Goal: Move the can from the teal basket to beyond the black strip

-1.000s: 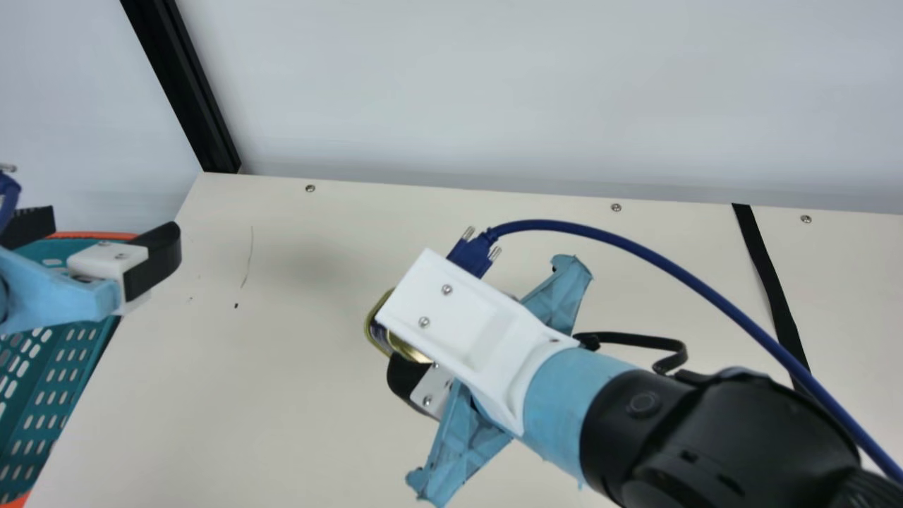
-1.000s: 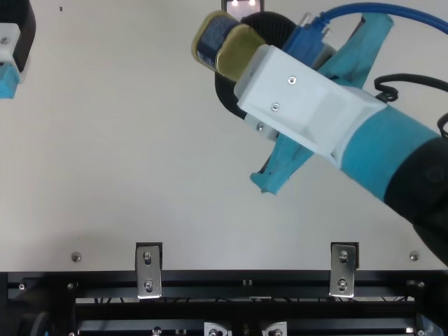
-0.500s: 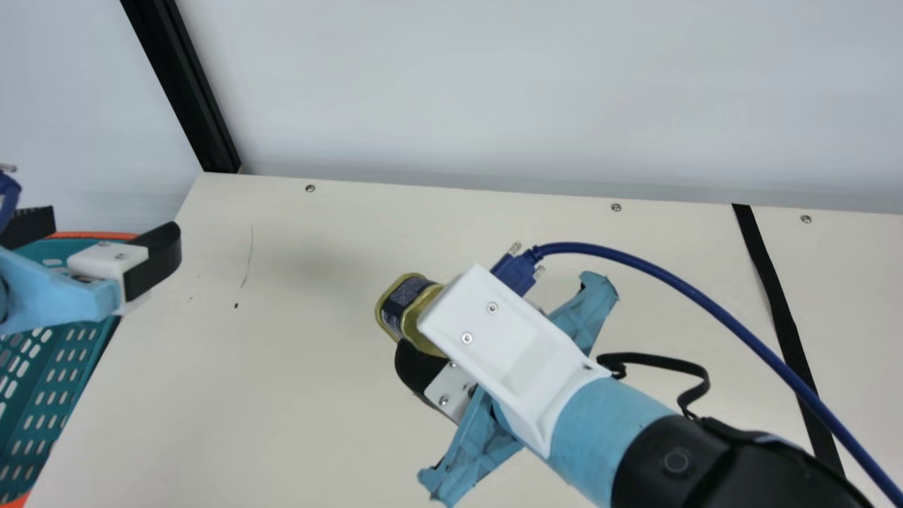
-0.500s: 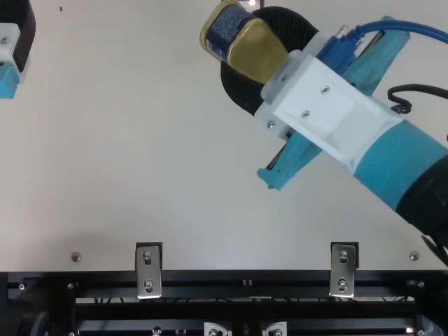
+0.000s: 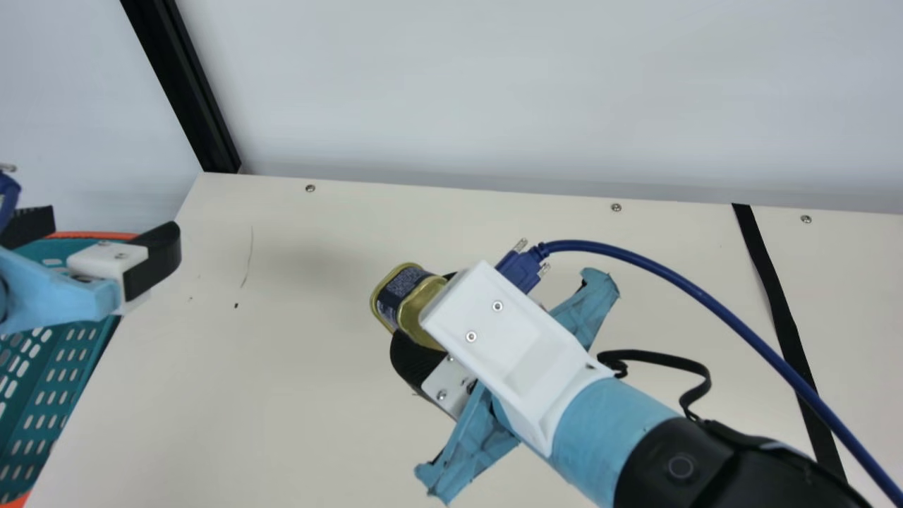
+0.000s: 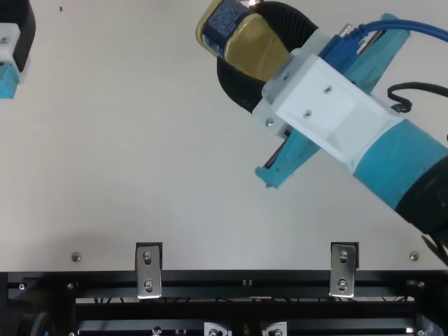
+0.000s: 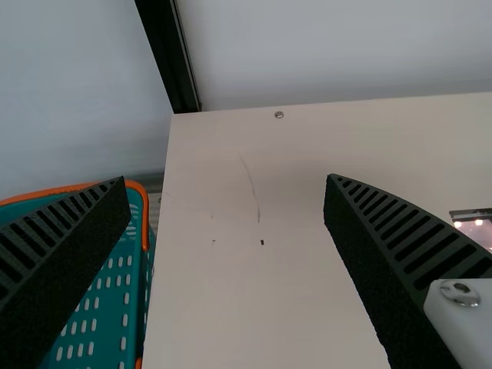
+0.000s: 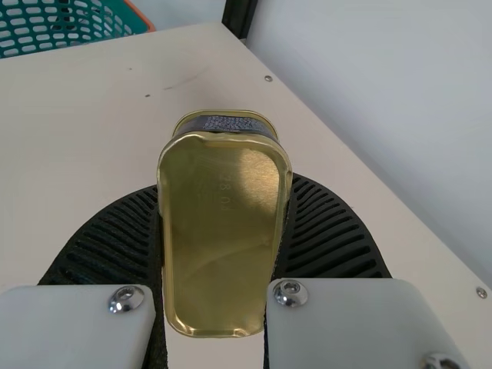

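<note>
In the main view my right gripper point(image 5: 417, 321) is shut on the gold-and-navy can point(image 5: 407, 296), held over the middle of the table, left of the black strip point(image 5: 772, 289). The right wrist view has the can point(image 8: 223, 231) squeezed between both ribbed fingers of my right gripper point(image 8: 219, 238). At the main view's left edge, my left gripper point(image 5: 106, 236) stands open over the teal basket point(image 5: 60, 381). Its two fingers are wide apart with nothing between them in the left wrist view, where my left gripper point(image 7: 227, 200) has the basket point(image 7: 115, 307) beside one finger.
A blue cable point(image 5: 677, 282) arches from my right wrist across the black strip. Behind the table point(image 5: 282, 423) rises a pale wall point(image 5: 529, 92) with a dark post point(image 5: 187, 92) at the back left corner. Metal brackets point(image 6: 148, 271) sit on the table's edge in the top view.
My right gripper has shifted right in the main view over the last second, carrying the can, then stayed almost still. More of the can is visible. My left arm has kept still.
</note>
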